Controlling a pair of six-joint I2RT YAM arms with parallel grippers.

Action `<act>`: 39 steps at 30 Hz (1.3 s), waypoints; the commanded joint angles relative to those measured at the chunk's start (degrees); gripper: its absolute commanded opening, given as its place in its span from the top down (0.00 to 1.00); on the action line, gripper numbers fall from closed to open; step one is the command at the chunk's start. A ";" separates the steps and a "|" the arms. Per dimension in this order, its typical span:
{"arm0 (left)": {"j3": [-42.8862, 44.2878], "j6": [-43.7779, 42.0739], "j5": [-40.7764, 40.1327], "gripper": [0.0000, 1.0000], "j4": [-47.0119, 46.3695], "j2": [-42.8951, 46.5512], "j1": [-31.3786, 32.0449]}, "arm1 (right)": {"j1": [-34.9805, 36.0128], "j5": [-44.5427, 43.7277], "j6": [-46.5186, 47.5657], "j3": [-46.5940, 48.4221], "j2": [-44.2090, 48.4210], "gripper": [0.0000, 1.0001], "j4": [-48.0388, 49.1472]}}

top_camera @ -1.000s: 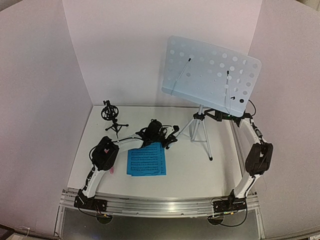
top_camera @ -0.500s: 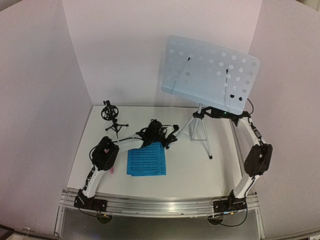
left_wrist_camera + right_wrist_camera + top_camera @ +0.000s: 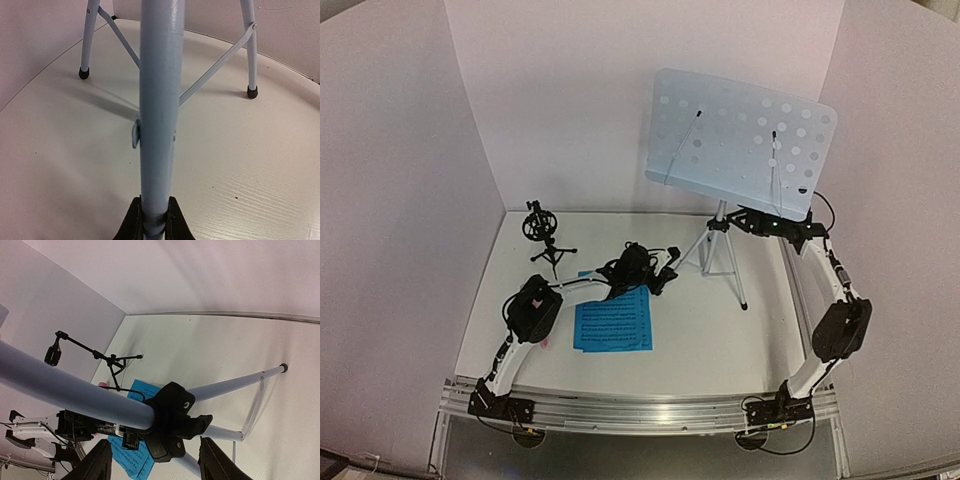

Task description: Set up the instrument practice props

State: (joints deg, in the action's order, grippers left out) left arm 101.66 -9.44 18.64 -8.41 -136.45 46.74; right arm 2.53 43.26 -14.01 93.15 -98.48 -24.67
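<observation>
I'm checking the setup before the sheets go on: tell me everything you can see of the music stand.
The music stand stands upright at the table's back right. Its pale blue, plastic-looking desk, dotted with round holes, tilts back, bare, with two thin page arms. A black hub joins pale blue tripod legs with black feet. The left gripper's jaws are shut on one tripod tube; the right gripper's open jaws flank the hub.
</observation>
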 commanded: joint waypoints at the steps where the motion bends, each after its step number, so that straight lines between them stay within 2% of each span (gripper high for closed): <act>1: 1.79 8.53 -8.63 1.00 -1.37 -2.82 -0.02 | -1.26 -4.19 -1.66 -0.86 5.34 0.40 -0.06; 6: 1.40 10.70 -10.69 1.00 -2.47 -3.04 0.71 | -1.93 -6.72 -0.83 -5.68 8.08 0.40 -0.21; 13: 0.58 11.67 -12.26 1.00 -3.10 -2.80 1.00 | -2.10 -4.90 3.95 -13.43 9.48 0.39 -0.21; 19: -0.29 12.03 -10.47 1.00 -3.03 -2.54 1.24 | -2.10 -5.42 12.49 -21.20 12.79 0.40 0.25; 24: -0.10 12.22 -8.20 0.99 -2.61 -2.42 1.34 | -2.09 -7.42 13.56 -24.50 14.01 0.40 0.52; 26: 0.16 11.91 -7.36 0.93 -2.09 -2.14 1.34 | -2.09 -7.59 13.57 -25.12 14.18 0.40 0.54; 32: 1.42 9.57 -4.11 0.63 -0.36 -0.70 1.34 | -2.10 -7.58 15.67 -26.56 15.00 0.40 0.51; 39: 2.36 6.01 -0.45 0.45 4.59 4.42 1.34 | -1.99 -8.05 13.50 -28.14 18.26 0.40 0.63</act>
State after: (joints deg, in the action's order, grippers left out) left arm 101.69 -1.56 14.98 -7.55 -137.56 48.21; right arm 0.32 35.70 0.05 65.78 -84.06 -24.88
